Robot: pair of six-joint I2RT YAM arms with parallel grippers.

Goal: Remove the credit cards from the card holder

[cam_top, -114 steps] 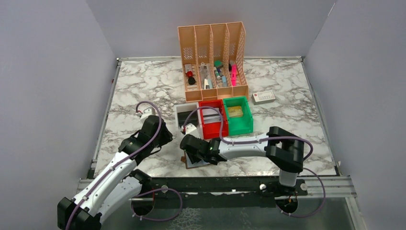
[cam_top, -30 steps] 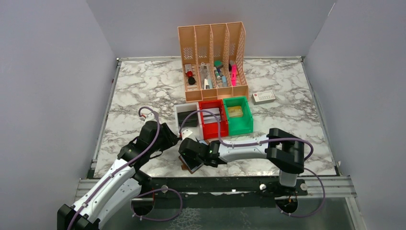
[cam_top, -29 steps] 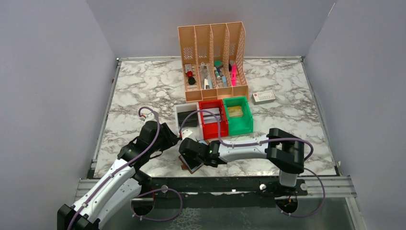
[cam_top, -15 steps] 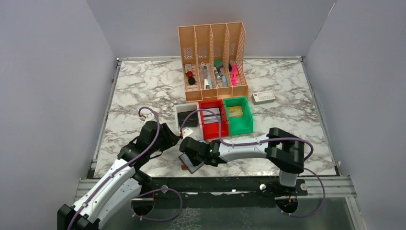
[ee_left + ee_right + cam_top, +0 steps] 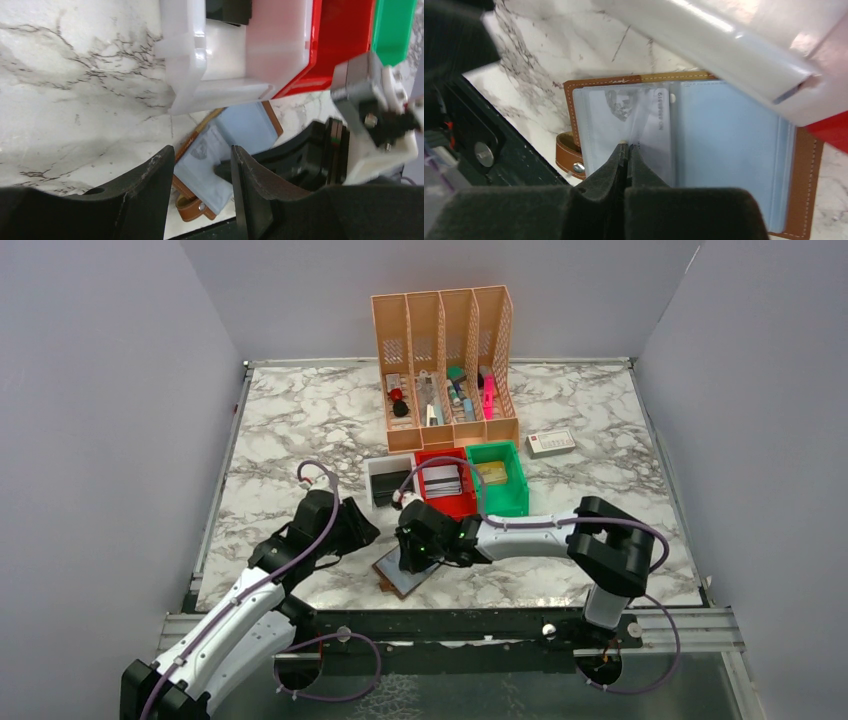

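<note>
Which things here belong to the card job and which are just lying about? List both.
Job: card holder, lying open; sleeved card inside it; loose cards in the red bin; right gripper; left gripper.
Lying about: peach file rack; white bin; green bin; white box with red end.

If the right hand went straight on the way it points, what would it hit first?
The open card holder: the right hand points at a credit card sleeved inside it. Depth is unclear.
</note>
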